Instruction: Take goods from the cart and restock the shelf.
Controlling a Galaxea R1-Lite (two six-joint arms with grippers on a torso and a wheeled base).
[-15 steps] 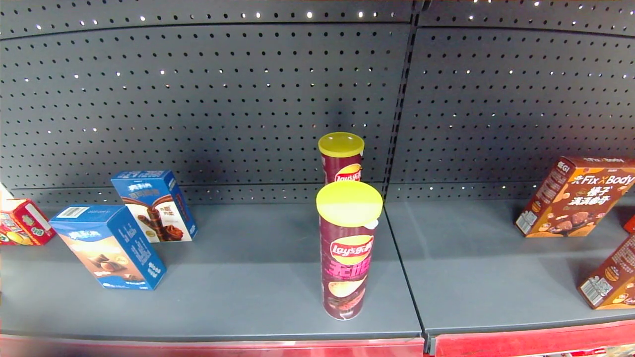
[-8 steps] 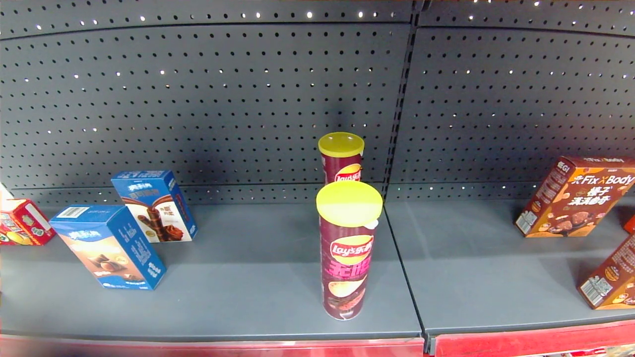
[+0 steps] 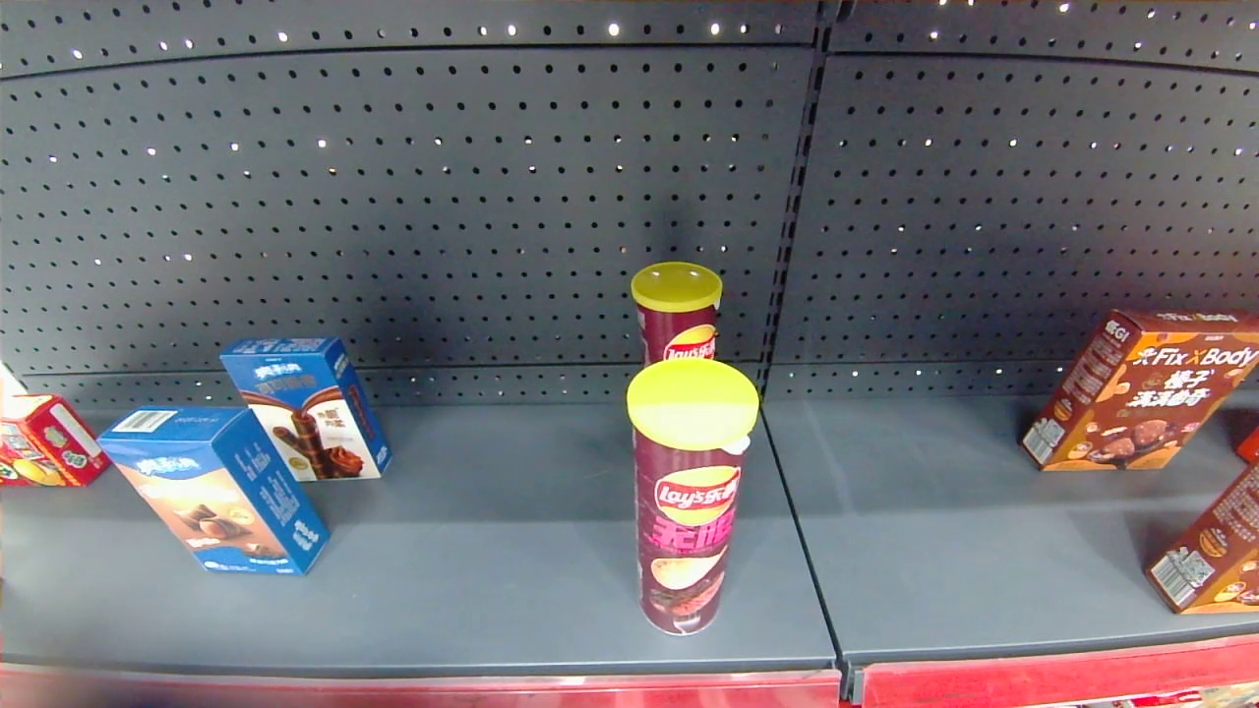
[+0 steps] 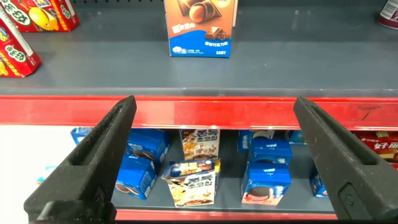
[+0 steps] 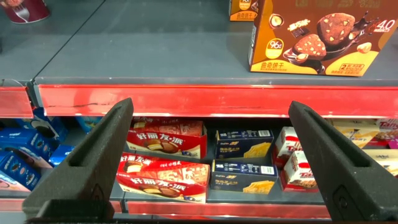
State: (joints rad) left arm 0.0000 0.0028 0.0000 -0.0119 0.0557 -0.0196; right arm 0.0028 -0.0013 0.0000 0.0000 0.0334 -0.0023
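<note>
1. Grey pegboard (image 3: 443,197), upright behind the shelf (image 3: 492,590).
2. Rear blue box (image 3: 307,408) and front blue box (image 3: 221,487), standing at left, near each other.
3. Red box (image 3: 49,438), at the far left edge.
4. Rear brown box (image 3: 1131,393) and front brown box (image 3: 1210,551), at right, the front one cut off by the edge.
5. Under the red strip (image 4: 211,112): blue packs (image 4: 149,162), red cartons (image 5: 165,177).

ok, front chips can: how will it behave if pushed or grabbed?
The front can stands tall on a narrow base, so a high push would likely tip it. Being round, it would probably roll on the flat shelf once down. Its glossy wall may slip in a light grip.
</note>
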